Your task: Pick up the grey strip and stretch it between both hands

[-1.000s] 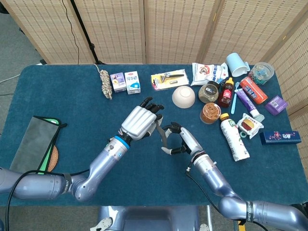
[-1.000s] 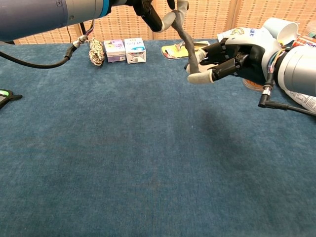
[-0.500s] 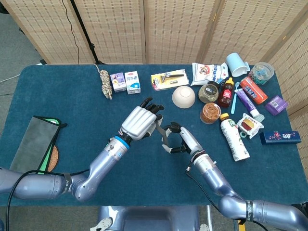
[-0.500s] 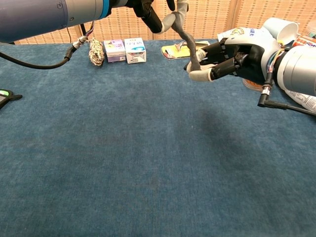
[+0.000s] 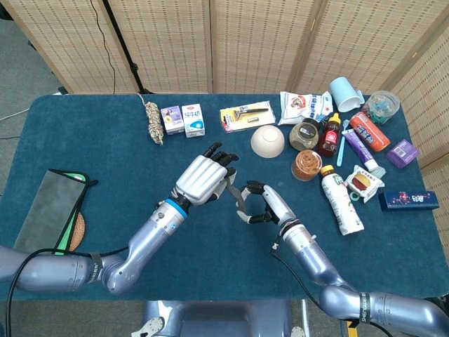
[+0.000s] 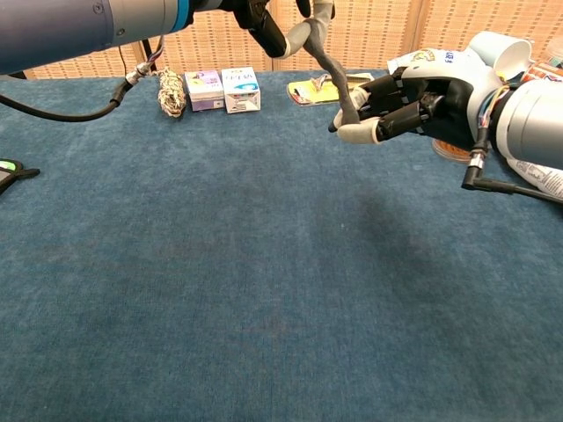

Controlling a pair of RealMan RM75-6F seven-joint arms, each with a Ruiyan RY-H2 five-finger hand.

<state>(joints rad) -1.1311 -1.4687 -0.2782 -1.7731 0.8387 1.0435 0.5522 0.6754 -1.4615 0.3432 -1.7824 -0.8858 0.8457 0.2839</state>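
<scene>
Since a second ago my right hand [image 6: 413,104] has barely moved, and the grey strip [image 6: 330,63] still hangs between it and the left one. Both hands hover above the blue table [image 5: 105,154], in front of the white bowl [image 5: 267,140].

To the bowl's front-left, my left hand [image 5: 205,177] is raised with its back to the head camera. In the chest view its dark fingertips [image 6: 264,25] pinch the strip's upper end at the top edge of the frame. The strip runs down and rightward from there, kinked and slack, clear of the cloth.

Directly in front of the bowl, my right hand is clenched on the strip's lower end, thumb pressed against the dark fingers [image 6: 391,119].

The step, as I judge it, is the stretch itself, and it has barely begun. To do it well I would keep both pinches firm and draw the hands apart along the strip's own line, slowly, until the kink goes. My left hold looks like fingertips only, so I would watch for slip there. I would also pull away from the clutter right of the bowl, where the soy sauce bottle [image 5: 330,135] stands.
</scene>
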